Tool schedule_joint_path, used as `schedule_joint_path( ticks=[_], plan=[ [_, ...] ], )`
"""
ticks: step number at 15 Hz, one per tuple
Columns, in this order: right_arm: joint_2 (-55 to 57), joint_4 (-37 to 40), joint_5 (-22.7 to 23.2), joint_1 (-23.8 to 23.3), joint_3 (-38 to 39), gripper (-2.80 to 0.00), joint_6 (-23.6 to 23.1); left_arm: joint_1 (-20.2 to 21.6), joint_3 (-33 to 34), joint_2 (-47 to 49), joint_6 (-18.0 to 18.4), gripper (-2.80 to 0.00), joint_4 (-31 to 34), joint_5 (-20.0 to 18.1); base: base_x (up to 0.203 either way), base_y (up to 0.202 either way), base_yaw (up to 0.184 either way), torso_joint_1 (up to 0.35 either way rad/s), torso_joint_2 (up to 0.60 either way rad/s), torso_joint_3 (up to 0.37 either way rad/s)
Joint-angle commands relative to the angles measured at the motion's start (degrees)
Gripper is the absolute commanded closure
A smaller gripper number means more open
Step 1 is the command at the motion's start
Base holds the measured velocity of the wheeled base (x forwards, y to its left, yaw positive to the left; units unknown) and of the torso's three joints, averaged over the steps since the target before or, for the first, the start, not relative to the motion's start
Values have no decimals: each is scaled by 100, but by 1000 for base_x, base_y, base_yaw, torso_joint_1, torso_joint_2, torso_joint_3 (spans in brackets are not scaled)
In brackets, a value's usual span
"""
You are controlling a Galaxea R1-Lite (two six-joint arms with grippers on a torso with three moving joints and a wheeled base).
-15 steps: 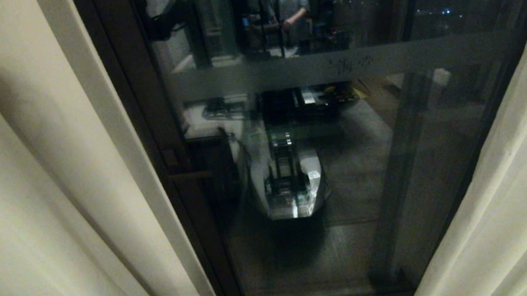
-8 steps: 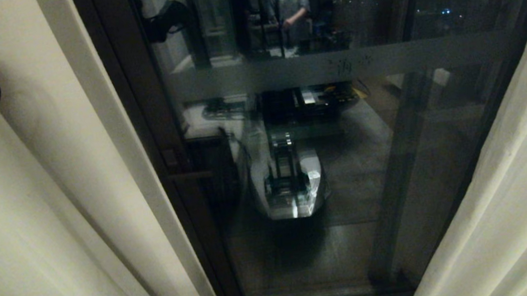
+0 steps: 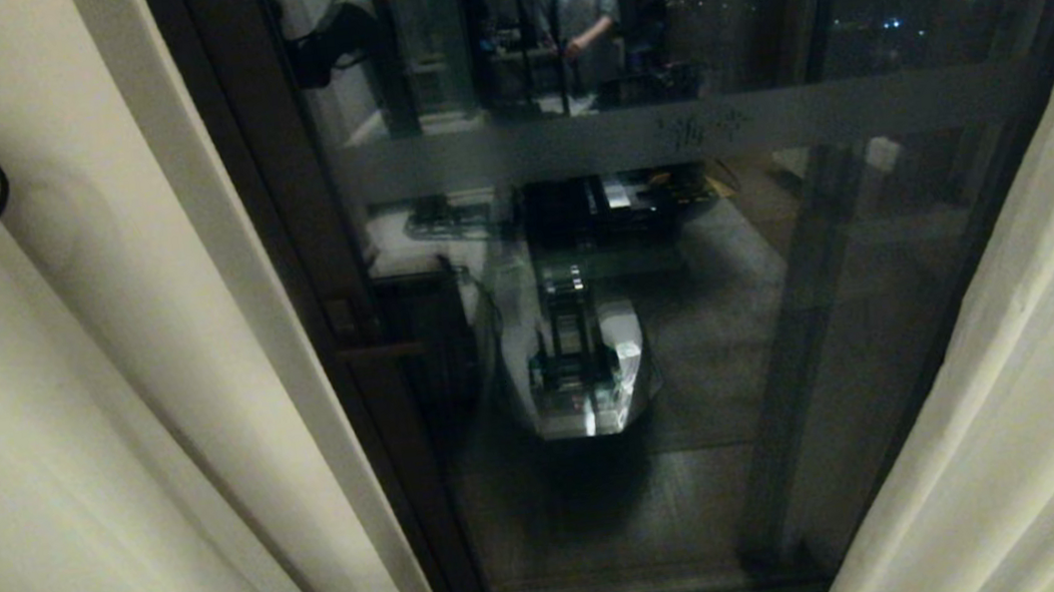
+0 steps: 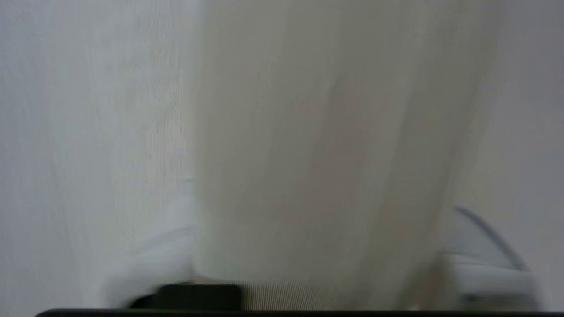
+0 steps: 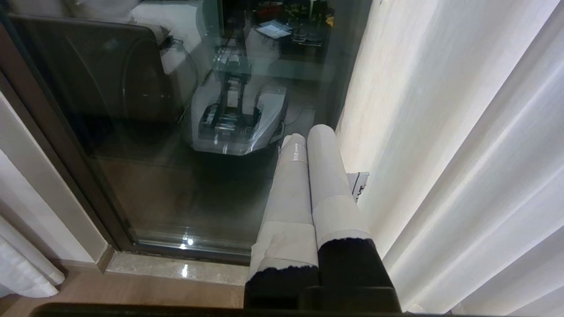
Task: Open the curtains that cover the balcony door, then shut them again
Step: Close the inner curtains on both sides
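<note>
Reaching into the left curtain panel (image 4: 335, 145), my left gripper (image 4: 321, 273) has a thick fold of the cream fabric between its white fingers (image 4: 489, 259); whether the jaws have pressed onto that fold I cannot tell. My right gripper (image 5: 304, 136) hangs parked low by the right curtain panel (image 5: 462, 132), fingers pressed together on nothing. Beyond both, the balcony door (image 3: 270, 167) stands uncovered between the two panels, its dark glass reflecting my base and a person behind me. Judged step: the opening is done, and the closing begins with the left panel. Next move requires a firm pinch on the fold, then a steady sideways draw toward the door's centre.
</note>
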Motion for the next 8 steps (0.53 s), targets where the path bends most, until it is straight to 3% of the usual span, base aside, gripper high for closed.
schedule_joint_path(
  ticks=[1,8],
  plan=[
    [7,5,3,1,1,0,-5,3,-9,7,-7,0,-22,11,0,0,0,0,0,0],
    [7,5,3,1,-8,0,2,-5,0,-83,-7,0,-172,8,0,0,0,0,0,0]
  ],
)
